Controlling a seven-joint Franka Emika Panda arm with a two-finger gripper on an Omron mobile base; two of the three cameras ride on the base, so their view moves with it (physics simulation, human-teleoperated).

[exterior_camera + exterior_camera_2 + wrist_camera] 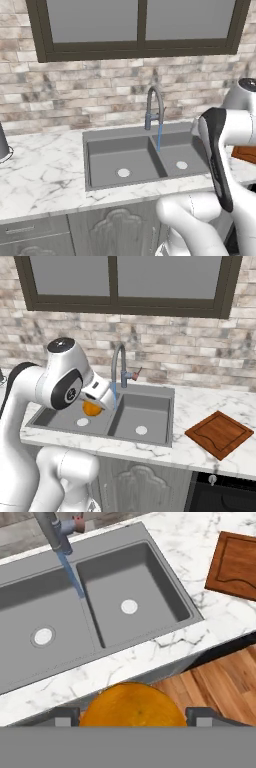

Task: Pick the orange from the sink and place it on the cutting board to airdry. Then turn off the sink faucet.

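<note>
Above the sink (150,643), claw (134,717) grips orange (132,706); board (239,564) to its right bare, faucet (119,369) running.

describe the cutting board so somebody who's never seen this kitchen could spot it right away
Start at the dark grey double-basin sink under the window, then follow the white marble counter to its right. The cutting board lies flat there near the front edge, turned at an angle. It is the one reddish-brown wooden rectangle with a thin dark groove just inside its edge.
</note>
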